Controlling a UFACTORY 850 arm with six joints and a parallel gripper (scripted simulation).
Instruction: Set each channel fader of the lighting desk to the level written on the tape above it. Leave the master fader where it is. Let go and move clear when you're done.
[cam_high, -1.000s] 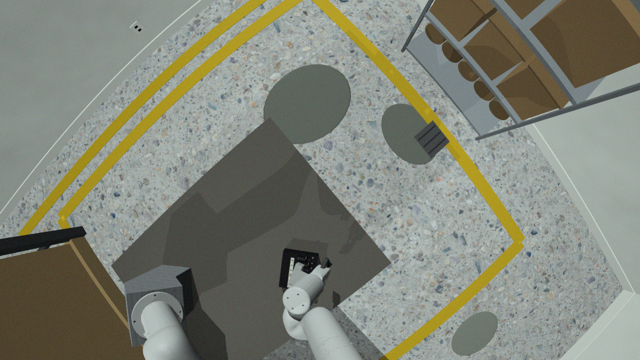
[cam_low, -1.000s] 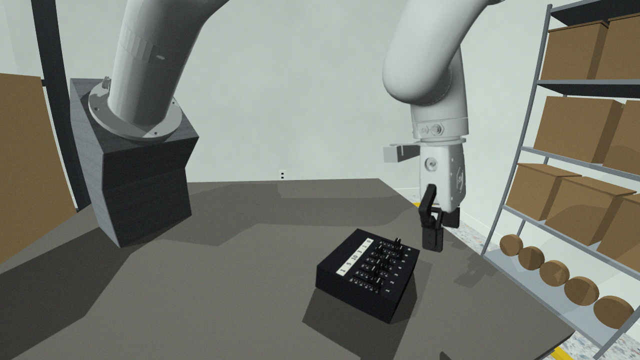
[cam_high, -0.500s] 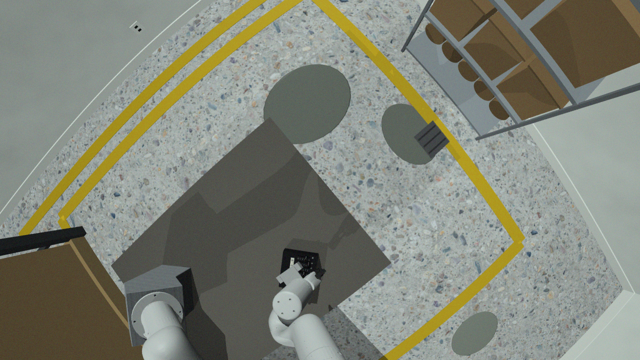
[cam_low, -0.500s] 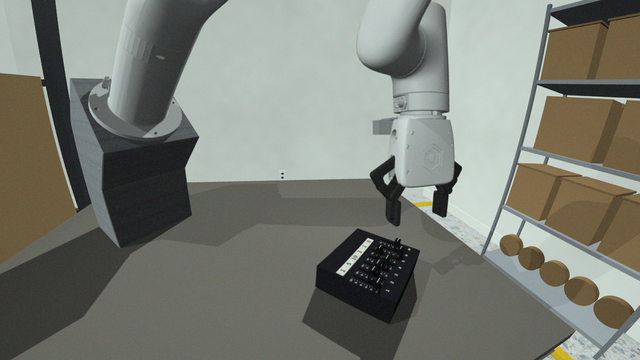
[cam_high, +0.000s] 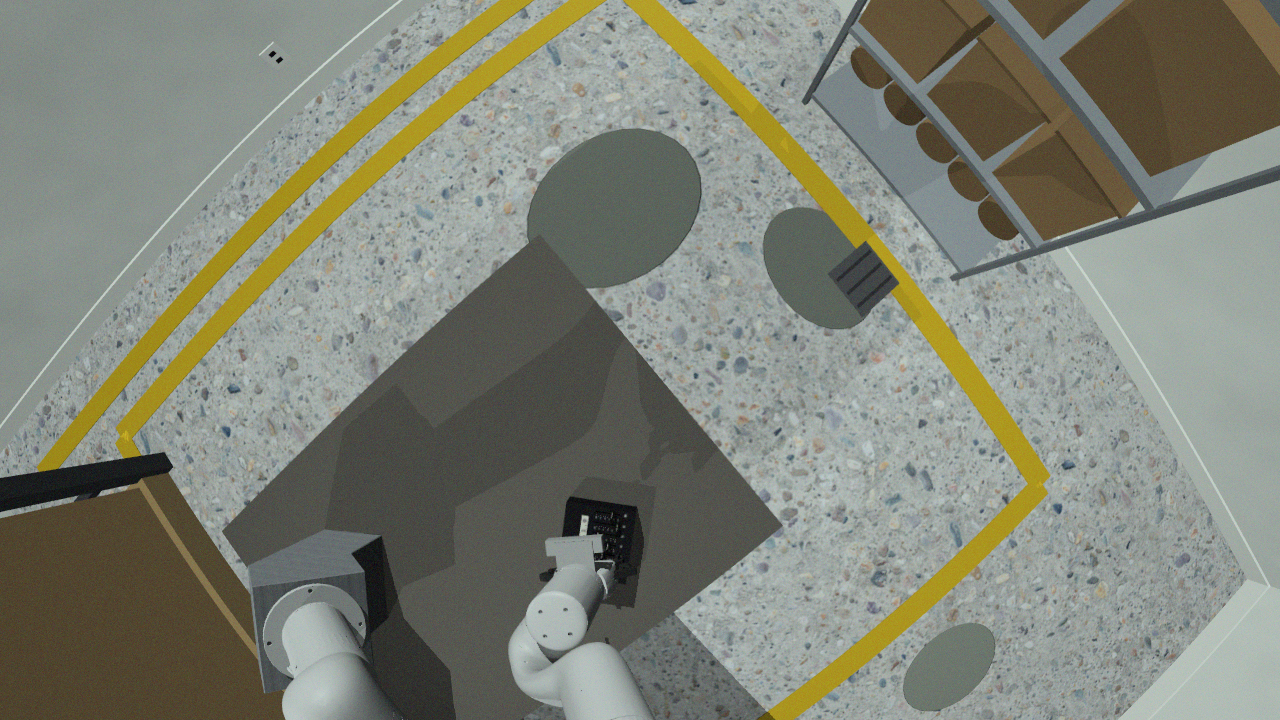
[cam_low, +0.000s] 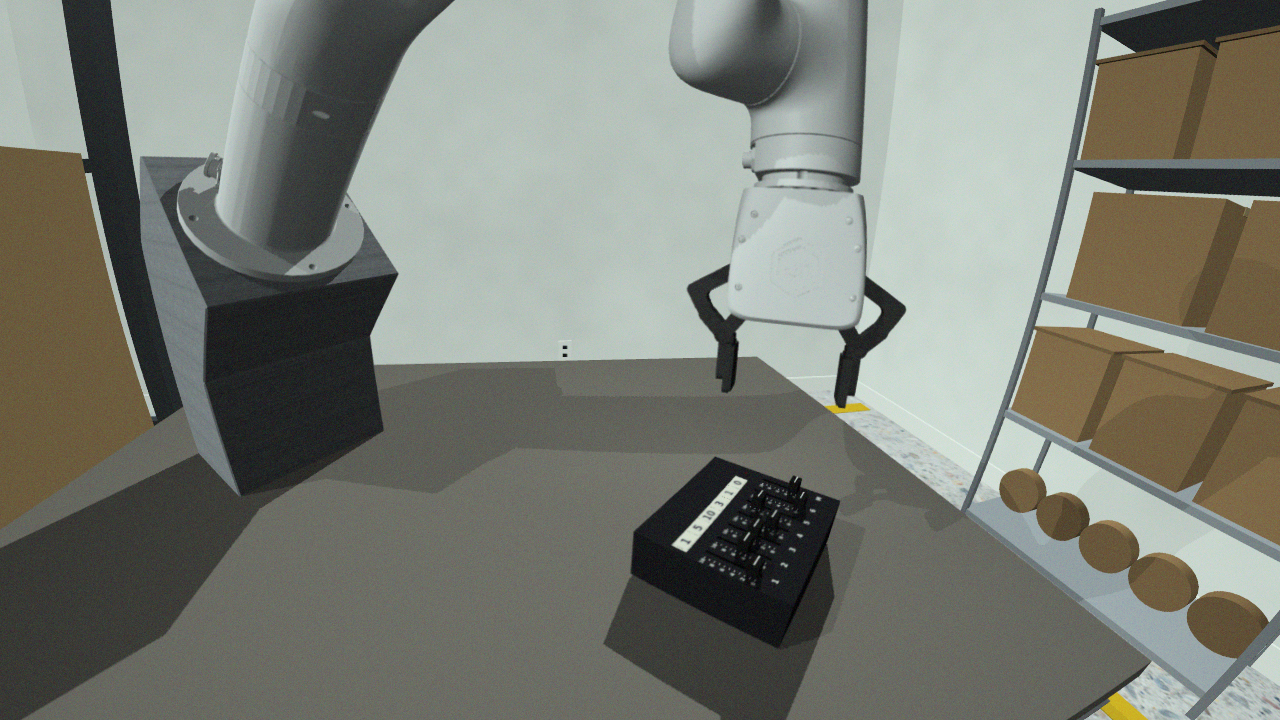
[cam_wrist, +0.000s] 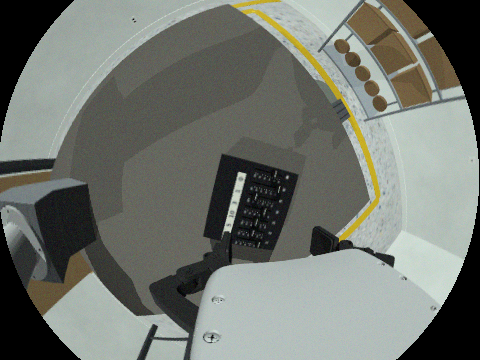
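Exterior: the open gripper (cam_high: 580, 573) (cam_low: 784, 399) (cam_wrist: 273, 243) hangs above the desk (cam_high: 601, 512) (cam_low: 698, 591) (cam_wrist: 214, 212).

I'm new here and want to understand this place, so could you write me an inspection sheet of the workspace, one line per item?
Surface: matte grey-brown table, crossed by shadows.
Job's things: black box-shaped lighting desk with small black faders; white tape strip bears numbers. Exact fader levels: too small to tell.
Clutter: nothing seen.
Gripper: white gripper with black jaws, wide apart above the desk, holding nothing.
Cables: nothing seen.
Surroundings: grey metal shelf rack with brown boxes; speckled floor with yellow lines; pale walls.
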